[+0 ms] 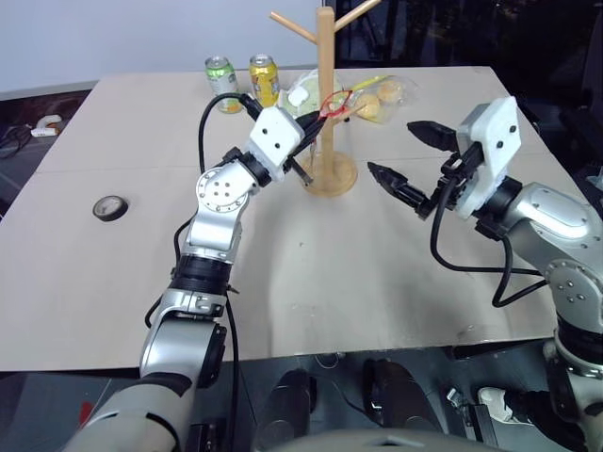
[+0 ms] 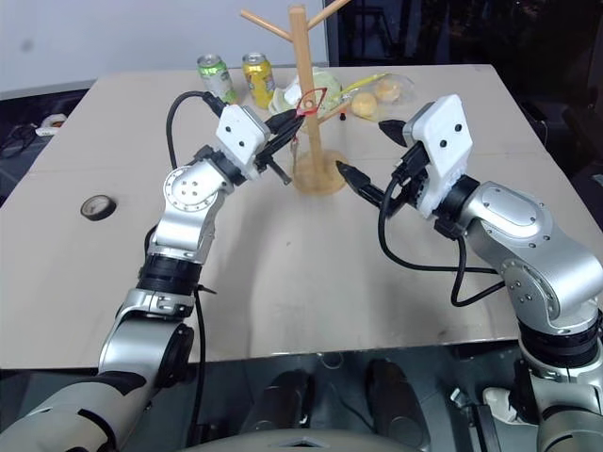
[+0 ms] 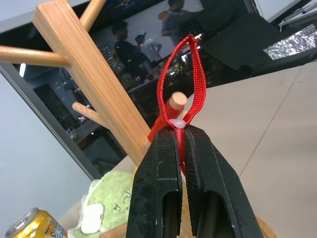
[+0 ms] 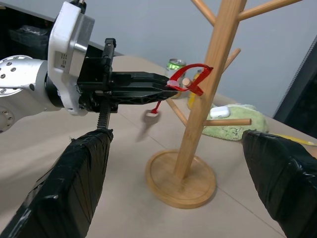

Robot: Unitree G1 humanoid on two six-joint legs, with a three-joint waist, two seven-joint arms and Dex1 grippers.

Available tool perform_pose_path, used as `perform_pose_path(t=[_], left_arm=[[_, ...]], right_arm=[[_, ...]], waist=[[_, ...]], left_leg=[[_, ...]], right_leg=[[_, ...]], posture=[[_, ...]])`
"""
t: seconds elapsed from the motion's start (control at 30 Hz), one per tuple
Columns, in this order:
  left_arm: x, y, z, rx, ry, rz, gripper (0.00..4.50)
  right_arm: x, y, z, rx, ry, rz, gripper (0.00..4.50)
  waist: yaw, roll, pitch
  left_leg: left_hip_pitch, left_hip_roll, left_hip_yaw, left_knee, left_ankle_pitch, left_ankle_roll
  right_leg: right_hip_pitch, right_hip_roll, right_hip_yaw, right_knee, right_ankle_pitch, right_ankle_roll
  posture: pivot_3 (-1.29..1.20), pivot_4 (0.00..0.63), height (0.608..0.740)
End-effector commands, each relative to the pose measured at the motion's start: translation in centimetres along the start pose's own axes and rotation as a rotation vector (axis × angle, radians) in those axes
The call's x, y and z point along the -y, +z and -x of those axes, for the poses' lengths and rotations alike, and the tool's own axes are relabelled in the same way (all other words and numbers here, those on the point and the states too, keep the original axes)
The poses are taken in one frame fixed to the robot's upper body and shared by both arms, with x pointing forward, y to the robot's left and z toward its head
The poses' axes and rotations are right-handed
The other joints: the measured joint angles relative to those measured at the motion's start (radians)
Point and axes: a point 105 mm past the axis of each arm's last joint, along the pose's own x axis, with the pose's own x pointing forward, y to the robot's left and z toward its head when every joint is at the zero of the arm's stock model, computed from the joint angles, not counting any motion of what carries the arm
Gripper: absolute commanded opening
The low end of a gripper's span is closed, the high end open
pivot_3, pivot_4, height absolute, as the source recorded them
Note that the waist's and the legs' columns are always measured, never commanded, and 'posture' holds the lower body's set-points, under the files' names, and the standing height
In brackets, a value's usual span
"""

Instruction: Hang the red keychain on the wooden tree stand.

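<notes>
Left jaws (image 3: 181, 144) clenched on red keychain (image 3: 181, 74), seemingly around tree-stand (image 4: 208, 89) peg; right jaws (image 4: 173, 183) released.

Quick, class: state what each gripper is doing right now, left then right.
Left gripper: closed, holding the red keychain by a peg of the wooden tree stand.
Right gripper: open, holding nothing.

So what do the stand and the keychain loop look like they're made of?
The wooden tree stand: light wood, probably bamboo, smooth, with straight grain lines showing. The red keychain: woven red cord with a ribbed weave, matte, and a small whitish piece at the pinch.
</notes>
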Motion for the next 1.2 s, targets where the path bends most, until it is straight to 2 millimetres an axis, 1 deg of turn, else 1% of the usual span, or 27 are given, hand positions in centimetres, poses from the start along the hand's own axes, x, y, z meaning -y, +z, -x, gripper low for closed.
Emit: perform_pose_path(t=[0.03,0.27,0.4,0.47,0.5,0.57,0.6,0.63,0.67,0.7,0.73,0.77,0.8,0.83,0.9,0.97,1.03,1.1,1.2], left_arm=[[-0.8,0.8,-0.4,0.015,0.025,-0.045,0.03],[-0.9,-0.6,-0.6,-0.070,0.026,-0.076,0.03],[-1.0,-0.8,-0.5,-0.086,0.030,-0.082,0.03],[-1.1,-1.0,-0.3,-0.094,0.026,-0.075,0.70],[-1.1,-1.2,-0.1,-0.101,0.025,-0.072,0.87],[-1.4,-1.5,0.3,-0.118,0.027,-0.069,1.51],[-1.5,-1.5,0.5,-0.124,0.031,-0.068,1.99],[-1.7,-1.5,0.7,-0.128,0.032,-0.065,2.31],[-1.7,-1.5,0.8,-0.123,0.031,-0.046,2.51],[-1.6,-1.4,0.9,-0.116,0.029,-0.016,3.10],[-1.5,-1.2,1.0,-0.108,0.020,0.029,3.49],[-1.4,-1.1,1.1,-0.102,0.009,0.060,4.03],[-1.3,-0.9,1.3,-0.096,-0.010,0.100,4.24],[-1.4,-0.8,1.6,-0.094,-0.024,0.139,4.39],[-1.9,-0.7,2.5,-0.128,-0.062,0.213,4.39],[-3.1,-0.6,4.2,-0.203,-0.126,0.341,4.39],[-3.5,0.3,5.9,-0.249,-0.226,0.447,4.39],[-3.9,1.0,7.5,-0.301,-0.312,0.485,4.39],[-5.4,0.5,9.5,-0.394,-0.324,0.483,4.39]], right_arm=[[-0.1,1.8,0.5,0.059,-0.012,0.046,4.50],[-0.1,1.9,0.6,0.061,-0.017,0.046,4.50],[-0.1,1.9,0.6,0.061,-0.019,0.046,4.50],[-0.1,1.8,0.6,0.062,-0.019,0.046,4.50],[-0.1,1.8,0.6,0.062,-0.019,0.046,4.50],[-0.1,1.8,0.6,0.064,-0.018,0.045,4.50],[-0.1,1.8,0.6,0.064,-0.017,0.045,4.50],[-0.1,1.8,0.6,0.064,-0.017,0.044,4.50],[-0.1,1.7,0.5,0.064,-0.015,0.042,4.50],[-0.1,1.7,0.5,0.063,-0.014,0.041,4.50],[0.0,1.6,0.5,0.060,-0.012,0.040,4.50],[0.0,1.5,0.5,0.057,-0.010,0.040,4.50],[0.1,1.3,0.6,0.052,-0.009,0.041,4.50],[0.2,1.2,0.6,0.046,-0.008,0.044,4.50],[0.5,1.1,0.9,0.032,-0.003,0.052,4.50],[1.0,0.9,1.5,0.007,0.010,0.068,4.50],[1.5,0.8,1.9,-0.012,0.023,0.080,4.50],[2.0,0.7,2.2,-0.024,0.031,0.083,4.50],[2.7,0.5,2.7,-0.045,0.045,0.082,4.50]], waist=[[0.000,0.000,0.000],[0.000,0.000,0.000],[0.000,0.000,0.000],[0.000,0.000,0.000],[0.000,0.000,0.000],[0.000,0.000,0.000],[0.000,0.000,0.000],[-0.001,0.000,0.000],[-0.001,0.000,0.000],[-0.001,0.000,0.000],[-0.001,0.000,0.000],[0.000,0.000,0.000],[0.000,0.000,0.000],[0.000,0.000,0.000],[-0.001,0.000,0.000],[-0.010,0.000,0.000],[-0.021,0.000,0.000],[-0.027,0.001,0.001],[-0.028,0.001,0.001]], left_leg=[[0.000,0.000,0.000,0.000,0.000,0.000],[0.000,0.000,0.000,0.000,0.000,0.000],[0.000,0.000,0.000,0.000,0.000,0.000],[0.000,0.000,0.000,0.000,0.000,0.000],[0.000,0.000,0.000,0.000,0.000,0.000],[0.000,0.000,0.000,0.000,0.000,0.000],[0.000,0.000,0.000,0.000,0.000,0.000],[0.000,0.000,0.000,0.000,0.000,0.000],[0.000,0.000,0.000,0.000,0.000,0.000],[0.000,0.000,0.000,0.000,0.000,0.000],[0.000,0.000,0.000,0.000,0.000,0.000],[0.000,0.000,0.000,0.000,0.000,0.000],[0.000,0.000,0.000,0.000,0.000,0.000],[0.000,0.000,0.000,0.000,0.000,0.000],[0.000,0.000,0.000,0.000,0.000,0.000],[0.000,0.000,0.000,0.000,0.000,0.000],[0.000,0.001,0.000,0.000,0.000,0.000],[0.000,0.001,0.000,-0.001,0.000,0.000],[0.001,0.002,0.000,-0.001,0.000,0.000]], right_leg=[[0.000,0.000,0.000,0.000,0.000,0.000],[0.000,0.000,0.000,0.000,0.000,0.000],[0.000,0.000,0.000,0.000,0.000,0.000],[0.000,0.000,0.000,0.000,0.000,0.000],[0.000,0.000,0.000,0.000,0.000,0.000],[0.000,0.000,0.000,0.000,0.000,0.000],[0.000,0.000,0.000,0.000,0.000,0.000],[0.000,0.000,0.000,0.000,0.000,0.000],[0.000,0.000,0.000,0.000,0.000,0.000],[0.000,0.000,0.000,0.000,0.000,0.000],[0.000,0.000,0.000,0.000,0.000,0.000],[0.000,0.000,0.000,0.000,0.000,0.000],[0.000,0.000,0.000,0.000,0.000,0.000],[0.000,0.000,0.000,0.000,0.000,0.000],[0.000,0.000,0.000,0.000,0.000,0.000],[0.000,0.000,0.000,0.000,0.000,0.000],[0.000,0.001,0.000,0.000,0.000,0.000],[0.000,0.002,0.000,0.000,-0.001,0.001],[0.000,0.003,0.000,0.000,-0.001,0.001]], posture=[[0.00,0.150,0.740],[0.00,0.150,0.740],[0.00,0.150,0.740],[0.00,0.150,0.740],[0.00,0.150,0.740],[0.00,0.150,0.740],[0.00,0.150,0.740],[0.00,0.150,0.740],[0.00,0.150,0.740],[0.00,0.150,0.740],[0.00,0.150,0.740],[0.00,0.150,0.740],[0.00,0.150,0.740],[0.00,0.150,0.740],[0.00,0.150,0.740],[0.00,0.150,0.740],[0.00,0.150,0.740],[0.00,0.150,0.740],[0.00,0.150,0.740]])
